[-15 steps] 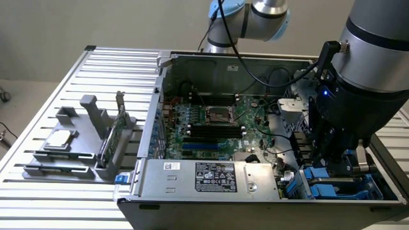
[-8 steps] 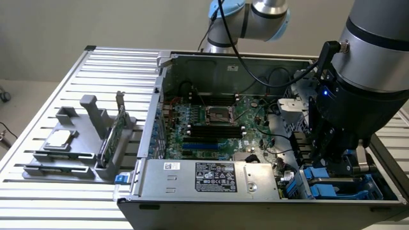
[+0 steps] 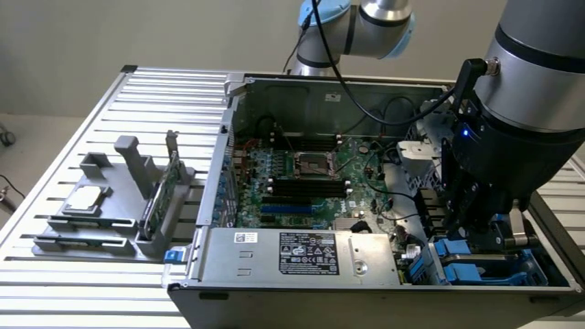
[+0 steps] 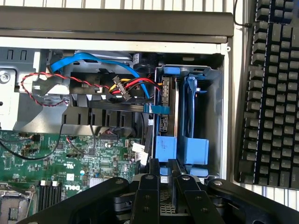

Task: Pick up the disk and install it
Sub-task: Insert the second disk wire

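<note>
The disk (image 4: pixel 166 145) stands on edge in a slot of the computer case's drive bay (image 4: pixel 215 116). Its dark side and silver rim run back into the bay, and its bright blue carrier end faces my gripper. The gripper (image 4: pixel 163 164) reaches down at the case's corner on the exterior view's right (image 3: pixel 486 234). Its two black fingers (image 4: pixel 153 170) sit close together on either side of the carrier end, shut on it. The disk's white label is hidden.
A second blue carrier (image 4: pixel 194 121) fills the slot beside the disk. Red, black and blue cables (image 4: pixel 124 86) cross just beside the bay. The motherboard (image 3: pixel 302 171) and power supply (image 3: pixel 302 255) take up the case. A black keyboard (image 4: pixel 271 93) lies outside it. A grey rack (image 3: pixel 101 209) holds parts.
</note>
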`<state>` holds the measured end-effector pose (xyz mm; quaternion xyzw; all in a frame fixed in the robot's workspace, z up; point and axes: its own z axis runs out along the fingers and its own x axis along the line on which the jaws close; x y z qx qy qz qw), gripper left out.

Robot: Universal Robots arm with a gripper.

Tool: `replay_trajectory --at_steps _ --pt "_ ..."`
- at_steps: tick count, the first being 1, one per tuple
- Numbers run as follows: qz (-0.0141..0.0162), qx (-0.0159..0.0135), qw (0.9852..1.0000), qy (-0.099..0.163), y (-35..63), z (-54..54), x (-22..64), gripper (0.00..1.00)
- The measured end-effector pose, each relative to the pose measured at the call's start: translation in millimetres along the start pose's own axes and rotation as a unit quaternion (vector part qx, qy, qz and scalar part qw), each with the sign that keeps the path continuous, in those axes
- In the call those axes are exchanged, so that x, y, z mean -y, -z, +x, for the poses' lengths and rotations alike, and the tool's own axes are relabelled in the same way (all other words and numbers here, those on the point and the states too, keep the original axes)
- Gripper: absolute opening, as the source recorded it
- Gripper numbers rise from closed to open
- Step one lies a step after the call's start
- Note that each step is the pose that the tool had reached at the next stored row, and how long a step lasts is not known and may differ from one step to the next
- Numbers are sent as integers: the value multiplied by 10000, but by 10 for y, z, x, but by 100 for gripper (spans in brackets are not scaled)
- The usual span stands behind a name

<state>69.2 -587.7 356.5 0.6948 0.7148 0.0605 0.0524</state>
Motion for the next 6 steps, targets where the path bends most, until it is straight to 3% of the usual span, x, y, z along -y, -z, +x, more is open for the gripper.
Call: replay_trajectory --at_steps 6 --pt "0 0 10000 0 0 0 0 22"
